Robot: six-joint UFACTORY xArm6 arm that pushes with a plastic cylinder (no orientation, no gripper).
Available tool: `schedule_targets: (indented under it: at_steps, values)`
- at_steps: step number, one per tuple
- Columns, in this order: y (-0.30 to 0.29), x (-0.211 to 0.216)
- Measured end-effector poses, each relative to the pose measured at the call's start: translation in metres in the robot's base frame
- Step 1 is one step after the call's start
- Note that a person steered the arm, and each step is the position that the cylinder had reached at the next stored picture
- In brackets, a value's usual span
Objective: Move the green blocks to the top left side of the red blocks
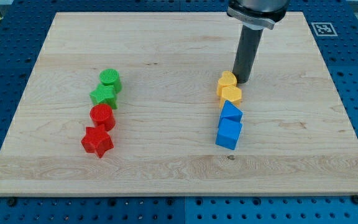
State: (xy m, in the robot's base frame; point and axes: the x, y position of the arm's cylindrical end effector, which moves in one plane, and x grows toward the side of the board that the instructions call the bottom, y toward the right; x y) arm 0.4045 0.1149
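A green round block [110,79] and a green star block [104,95] sit at the view's left, touching each other. Just below them lie a red round block [102,116] and a red star block [97,141], so the four form a column with the green pair at the top. My tip [242,81] rests on the board far to the right of them, right beside the upper yellow block [227,83].
A second yellow block [231,95] sits below the first. Two blue blocks [231,112] [229,133] continue that column downward. The wooden board [166,168] lies on a blue perforated table; a fiducial marker [322,28] sits at its top right corner.
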Motion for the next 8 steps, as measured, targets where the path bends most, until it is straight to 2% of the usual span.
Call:
schedule_targets:
  at_steps: [1,2,3,4,6,7,8]
  values:
    - [0.000,0.000]
    - [-0.006,-0.043]
    - [-0.054,-0.078]
    - [-0.104,-0.066]
    - [-0.114,0.019]
    - [-0.138,0.039]
    - [-0.143,0.040]
